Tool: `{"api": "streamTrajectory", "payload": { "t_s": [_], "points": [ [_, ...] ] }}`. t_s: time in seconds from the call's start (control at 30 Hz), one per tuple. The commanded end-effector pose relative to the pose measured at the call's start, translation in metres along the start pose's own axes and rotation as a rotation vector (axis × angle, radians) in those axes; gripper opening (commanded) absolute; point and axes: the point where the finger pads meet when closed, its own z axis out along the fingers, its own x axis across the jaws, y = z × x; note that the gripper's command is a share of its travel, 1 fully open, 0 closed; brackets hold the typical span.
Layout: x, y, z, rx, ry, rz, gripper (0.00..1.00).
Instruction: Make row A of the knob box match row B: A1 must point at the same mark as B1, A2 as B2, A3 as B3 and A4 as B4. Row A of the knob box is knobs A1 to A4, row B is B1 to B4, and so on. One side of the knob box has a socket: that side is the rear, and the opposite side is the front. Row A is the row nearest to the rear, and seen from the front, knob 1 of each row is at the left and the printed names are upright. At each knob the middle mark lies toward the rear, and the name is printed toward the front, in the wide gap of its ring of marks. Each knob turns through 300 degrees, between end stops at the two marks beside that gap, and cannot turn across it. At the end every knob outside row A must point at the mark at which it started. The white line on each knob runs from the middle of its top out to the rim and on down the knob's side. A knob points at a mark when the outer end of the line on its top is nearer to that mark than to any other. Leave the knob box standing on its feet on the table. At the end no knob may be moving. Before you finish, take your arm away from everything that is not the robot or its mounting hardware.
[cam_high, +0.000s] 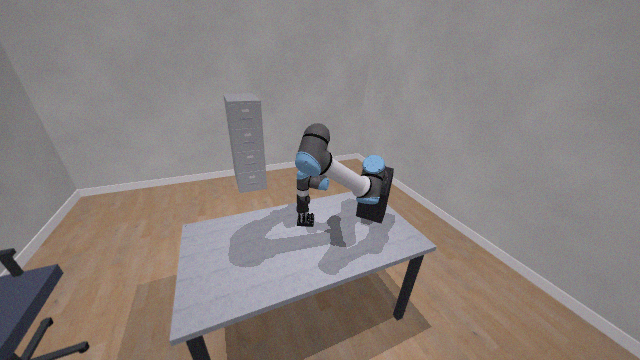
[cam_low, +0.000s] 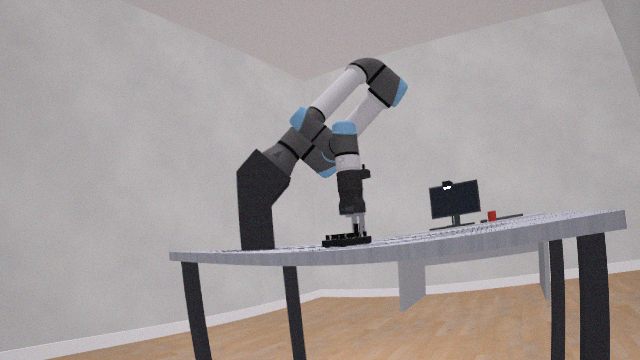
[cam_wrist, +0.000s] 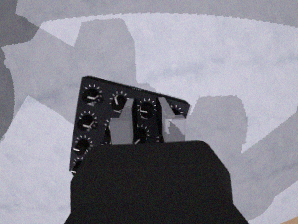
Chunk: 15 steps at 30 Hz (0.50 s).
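Observation:
The black knob box (cam_high: 306, 223) (cam_low: 332, 242) (cam_wrist: 103, 83) stands on the table. In the wrist view its top row is row A. Knob A1 (cam_wrist: 91, 95) has its line to the right, A2 (cam_wrist: 119, 101) up and left, A3 (cam_wrist: 146, 109) left. A4 (cam_wrist: 176, 111) is partly hidden by the right finger. B1 (cam_wrist: 87, 121) points lower right; B3 (cam_wrist: 142, 134) seems to point lower left. B2 and B4 are mostly hidden. My gripper (cam_low: 360, 234) (cam_wrist: 146, 109) is partly open, low over the box, its fingers on either side of A3 with gaps visible.
The grey table (cam_high: 225, 290) (cam_low: 475, 245) carries the arm's black pedestal (cam_high: 372, 210) (cam_low: 256, 215) close to the box. Lower rows of the box are largely hidden by the gripper body in the wrist view. A filing cabinet (cam_high: 247, 145) stands beyond the table.

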Motion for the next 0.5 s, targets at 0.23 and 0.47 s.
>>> {"api": "streamTrajectory", "payload": {
  "t_s": [0.23,0.47],
  "points": [
    [0.0013,0.0004,-0.0001,-0.002,0.001,-0.003,0.3],
    [0.0013,0.0004,-0.0001,-0.002,0.001,-0.003,0.3]
  ]
}}
